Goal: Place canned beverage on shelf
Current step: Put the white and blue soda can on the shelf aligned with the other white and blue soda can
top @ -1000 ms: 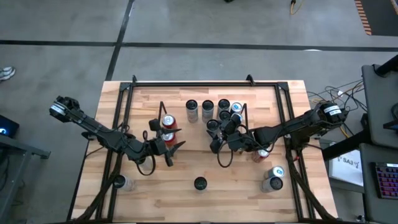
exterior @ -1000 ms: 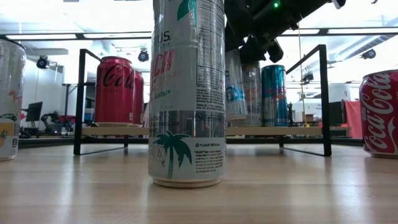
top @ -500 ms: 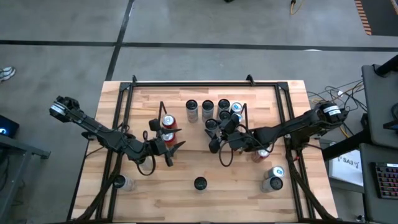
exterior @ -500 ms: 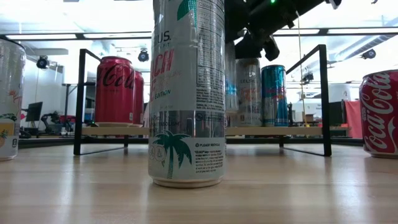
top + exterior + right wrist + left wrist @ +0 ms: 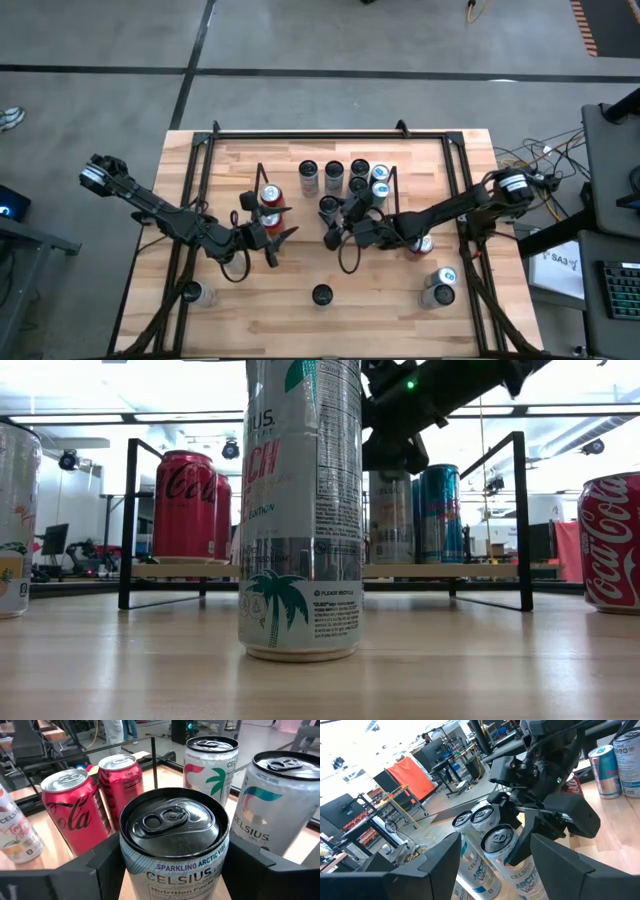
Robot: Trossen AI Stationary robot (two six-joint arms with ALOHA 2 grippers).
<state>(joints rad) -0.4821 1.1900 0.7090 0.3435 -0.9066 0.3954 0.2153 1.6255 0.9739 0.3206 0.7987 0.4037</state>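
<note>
The shelf (image 5: 392, 182) is a low rack with black wire end frames and a wood base (image 5: 440, 571). Two red cans (image 5: 268, 197) stand at its left end and several cans (image 5: 345, 172) toward its right. My right gripper (image 5: 335, 214) is shut on a silver Celsius can (image 5: 172, 845) over the shelf's middle. That can is hidden in the low view (image 5: 390, 515), behind the near tall can. My left gripper (image 5: 278, 237) waits open and empty just in front of the red cans. My right gripper pinches the Celsius can's upper wall (image 5: 127, 862), just under the rim, one finger on each opposite side. The fingers (image 5: 102, 862) come nearly level from the table's right. The can is upright; whether its bottom (image 5: 390, 560) rests on the shelf base I cannot tell.
Loose cans stand on the table in front of the shelf: a tall white one (image 5: 320, 295) at near centre, one (image 5: 195, 293) near left, two (image 5: 440, 287) near right, and a red can (image 5: 422, 246) by the right arm. A black tubular frame (image 5: 300, 135) borders the table.
My right gripper has carried the Celsius can toward the table's left edge, along the shelf toward the red cans, and a little lower. The can has stayed upright in the hold.
</note>
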